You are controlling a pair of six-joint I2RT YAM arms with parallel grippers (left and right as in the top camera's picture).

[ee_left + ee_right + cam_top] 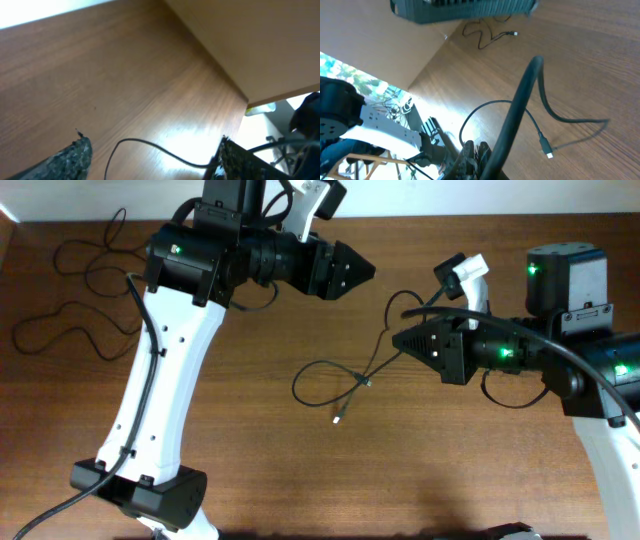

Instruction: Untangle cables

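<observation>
At the table's middle lies one cable, a loose loop with its plug end pointing near and a strand rising rightward to the right gripper. That gripper's fingers sit together on the strand, it seems, lifting one end so the rest hangs free and any crossings show. The left gripper hovers far of the loop with its fingers apart and empty. A cable strand shows on the wood between them, so it looks placed to take a second hold and pull against the right. A second cable sprawls at the far left, well apart, probably already separated.
</observation>
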